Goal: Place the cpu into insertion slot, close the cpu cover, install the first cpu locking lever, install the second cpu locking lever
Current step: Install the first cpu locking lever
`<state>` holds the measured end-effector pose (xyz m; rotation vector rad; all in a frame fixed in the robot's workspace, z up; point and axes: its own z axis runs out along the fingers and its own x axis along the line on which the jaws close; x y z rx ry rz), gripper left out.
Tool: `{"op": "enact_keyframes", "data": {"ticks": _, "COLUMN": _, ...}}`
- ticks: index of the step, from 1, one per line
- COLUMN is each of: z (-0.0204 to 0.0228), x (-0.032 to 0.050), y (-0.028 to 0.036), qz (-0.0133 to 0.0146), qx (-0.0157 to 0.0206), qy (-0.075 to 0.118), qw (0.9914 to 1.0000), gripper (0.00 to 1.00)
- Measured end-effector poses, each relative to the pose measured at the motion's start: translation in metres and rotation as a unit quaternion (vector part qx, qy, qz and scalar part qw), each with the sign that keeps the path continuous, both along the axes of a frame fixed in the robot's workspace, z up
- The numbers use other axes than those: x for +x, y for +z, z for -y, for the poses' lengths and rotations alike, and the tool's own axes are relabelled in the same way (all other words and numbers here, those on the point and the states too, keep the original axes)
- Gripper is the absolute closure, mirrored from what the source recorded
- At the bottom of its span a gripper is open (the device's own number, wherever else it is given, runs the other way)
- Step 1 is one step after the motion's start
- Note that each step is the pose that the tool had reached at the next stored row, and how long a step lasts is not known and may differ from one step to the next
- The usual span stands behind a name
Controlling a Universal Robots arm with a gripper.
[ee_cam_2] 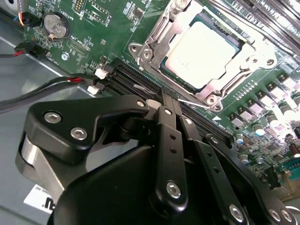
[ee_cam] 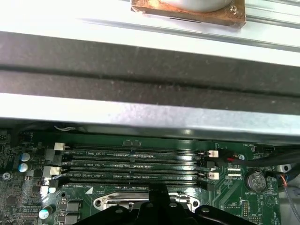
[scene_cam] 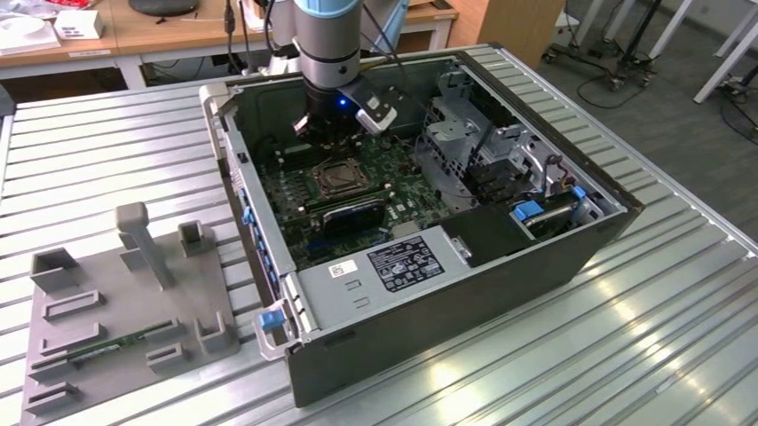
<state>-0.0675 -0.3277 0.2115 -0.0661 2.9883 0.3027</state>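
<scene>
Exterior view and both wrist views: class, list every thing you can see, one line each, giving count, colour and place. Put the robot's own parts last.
table: one, silver, slatted, under everything.
case: one, dark grey, open, on the table.
motherboard: one, green, inside the case.
cpu: one, pale silver, on the motherboard.
cover: one, silvery frame, lying around the cpu.
memory slots: more than four, black, on both sides of the cpu.
coin cell: one, silver, on the motherboard.
plate: one, grey, on the table at the exterior view's left.
memory stick: one, green, on the plate.
arm: one, grey and blue, above the motherboard.
pincer: one, black, low over the memory slots.
</scene>
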Motion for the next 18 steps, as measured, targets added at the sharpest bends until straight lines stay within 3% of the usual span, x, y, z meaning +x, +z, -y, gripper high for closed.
{"op": "enact_keyframes", "data": {"ticks": 7, "z": 0.0001, "x": 0.0000, "y": 0.0001, "qz": 0.0000, "qx": -0.0001, "qy": -0.001, "qw": 1.00000, "gripper": 0.89}}
{"op": "enact_keyframes", "data": {"ticks": 11, "z": 0.0000, "x": 0.0000, "y": 0.0001, "qz": -0.0001, "qx": -0.0001, "qy": -0.023, "qw": 0.99974, "gripper": 0.89}}
{"op": "enact_keyframes", "data": {"ticks": 18, "z": 0.0000, "x": 0.0000, "y": 0.0003, "qz": -0.0002, "qx": -0.0002, "qy": -0.074, "qw": 0.99725, "gripper": 0.89}}
